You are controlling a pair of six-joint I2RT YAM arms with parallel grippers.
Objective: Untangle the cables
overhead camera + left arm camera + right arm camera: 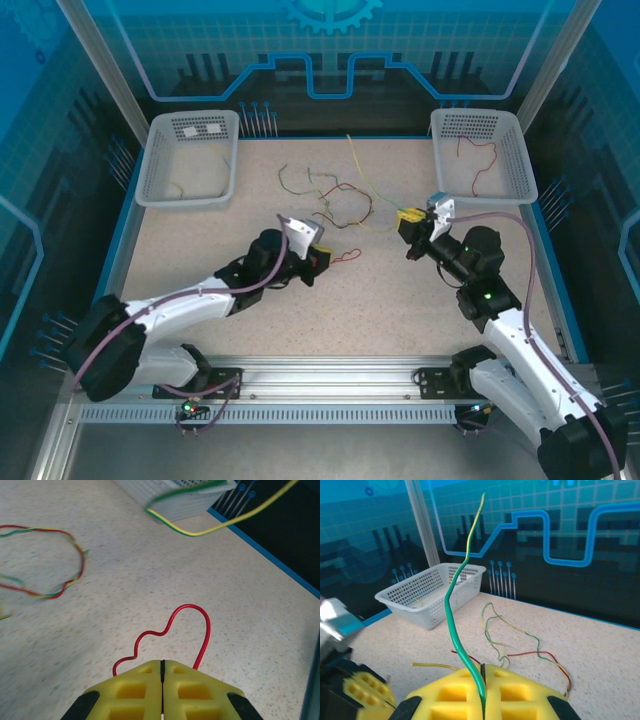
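Note:
My left gripper (161, 669) is shut on a thin red cable (192, 611) whose loop sticks out in front of the yellow pads; from above this red cable (346, 256) lies just right of the left gripper (318, 260). My right gripper (483, 674) is shut on a green-yellow cable (454, 610) that rises steeply from between the pads. In the top view the same green-yellow cable (368, 178) runs from the right gripper (408, 224) toward the back edge. A loose tangle of red, green and yellow cables (335, 200) lies mid-table between the arms.
A white basket (190, 125) at the back left holds a yellow wire (175, 188). A second white basket (510, 150) at the back right holds a red wire (478, 160). A blue raised rim borders the speckled table (400, 300).

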